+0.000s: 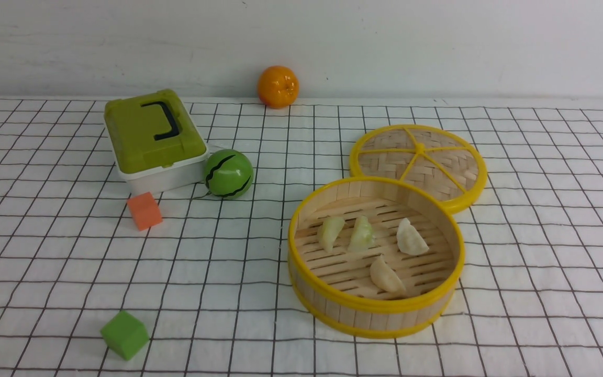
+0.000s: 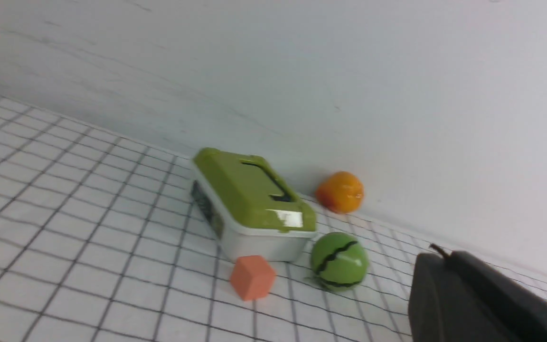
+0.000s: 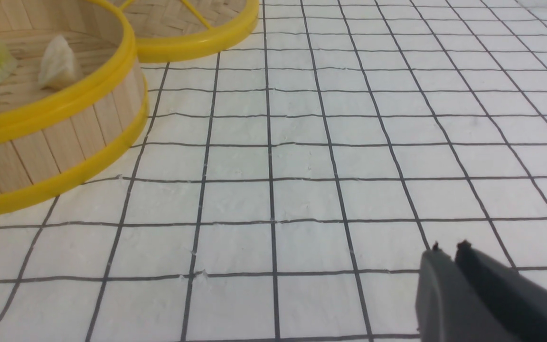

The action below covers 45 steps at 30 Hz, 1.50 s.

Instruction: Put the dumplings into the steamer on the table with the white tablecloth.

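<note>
Four dumplings lay on the slatted floor of the steamer (image 1: 376, 309), which stood on the white tablecloth (image 1: 542, 262) covering the table (image 1: 301, 99): two pale greenish dumplings (image 1: 330, 232) (image 1: 361, 233) side by side toward the far wall of the basket, one cream dumpling (image 1: 411, 237) to their right, and a second cream dumpling (image 1: 386, 275) nearer the front rim. The woven lid (image 1: 419, 162) lay flat behind the steamer, its edge touching the rim. Neither arm appeared in the front view. In the right wrist view the right end effector (image 3: 449, 247) hovered low over bare cloth, its two dark fingers nearly pressed together and holding nothing; the steamer stood well apart from it, across several grid squares. In the left wrist view the left end effector (image 2: 437, 251) was raised and tilted, its fingers pressed together and empty, facing the wall and away from the steamer. Ahead of it stood a green-lidded box (image 2: 254, 204), an orange cube (image 2: 252, 278), a striped green ball (image 2: 339, 260) and an orange fruit (image 2: 341, 191). A green cube (image 1: 124, 334) lay near the front edge.
</note>
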### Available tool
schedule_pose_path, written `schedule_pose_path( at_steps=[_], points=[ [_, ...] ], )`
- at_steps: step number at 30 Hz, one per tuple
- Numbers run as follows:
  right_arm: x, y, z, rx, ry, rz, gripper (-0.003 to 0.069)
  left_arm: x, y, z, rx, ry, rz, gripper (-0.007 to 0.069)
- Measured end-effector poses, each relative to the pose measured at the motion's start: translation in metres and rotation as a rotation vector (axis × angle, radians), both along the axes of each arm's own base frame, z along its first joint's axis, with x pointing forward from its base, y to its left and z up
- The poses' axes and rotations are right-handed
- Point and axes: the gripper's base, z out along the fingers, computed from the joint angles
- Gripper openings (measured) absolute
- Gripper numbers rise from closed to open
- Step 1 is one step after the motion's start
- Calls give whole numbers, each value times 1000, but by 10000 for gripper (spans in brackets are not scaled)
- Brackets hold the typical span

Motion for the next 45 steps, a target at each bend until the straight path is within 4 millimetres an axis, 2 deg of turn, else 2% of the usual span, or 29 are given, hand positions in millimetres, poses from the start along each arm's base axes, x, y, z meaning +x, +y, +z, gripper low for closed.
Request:
schedule_pose_path(
  at_steps=[5, 10, 26, 30, 45],
  points=[
    [0, 0, 0, -1, 0, 0, 48, 9, 4, -41, -1, 110, 70, -13],
    [0, 0, 0, -1, 0, 0, 57, 12, 4, -65, 14, 189, 72, -13],
    [0, 0, 0, -1, 0, 0, 77, 9, 3, -82, 155, 367, 28, -13],
    [0, 0, 0, 0, 0, 0, 83, 9, 3, -82, 206, 374, 22, -13],
    [0, 0, 0, 0, 0, 0, 99, 9, 3, -82, 211, 374, 21, -13]
  ],
)
